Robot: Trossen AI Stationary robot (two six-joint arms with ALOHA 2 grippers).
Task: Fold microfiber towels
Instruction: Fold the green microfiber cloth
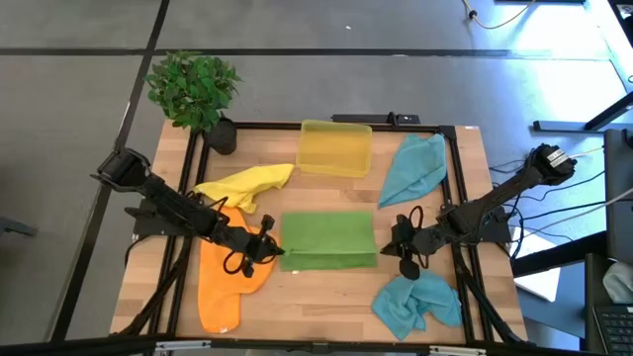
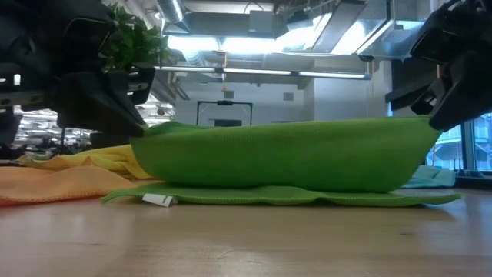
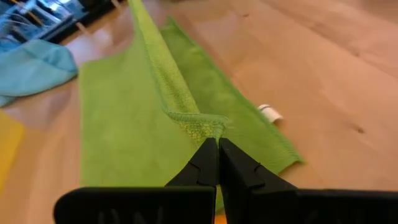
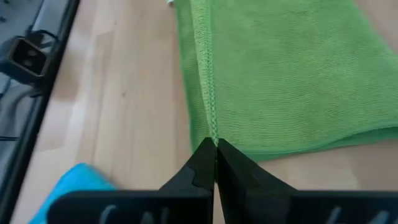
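A green microfiber towel (image 1: 328, 237) lies folded over in the middle of the table, its lower layer flat on the wood, with a white tag (image 2: 159, 200) at the near edge. My left gripper (image 1: 277, 251) is shut on the upper layer's left corner and my right gripper (image 1: 386, 247) on its right corner. Between them the upper layer's near edge is raised at both ends and held up off the lower layer in the middle too. My left gripper pinches the upper layer's corner (image 3: 205, 126) between its two shut fingers, slanting down from the table's left. The corner is raised off the lower layer, and the hemmed edge (image 3: 158, 68) runs away from it, drawn straight. My right gripper pinches the opposite corner of the same hemmed edge (image 4: 212, 127) between its shut fingers, slanting down from the table's right. That corner is lifted clear of the table (image 4: 124, 93), and the cloth spreads away from the fingers.
An orange towel (image 1: 223, 282) and a yellow towel (image 1: 247, 183) lie under and beside the left arm. Two teal towels lie at the right, one far (image 1: 415, 168), one near (image 1: 415, 302). A translucent yellow bin (image 1: 336, 148) and a potted plant (image 1: 193, 89) stand at the far side.
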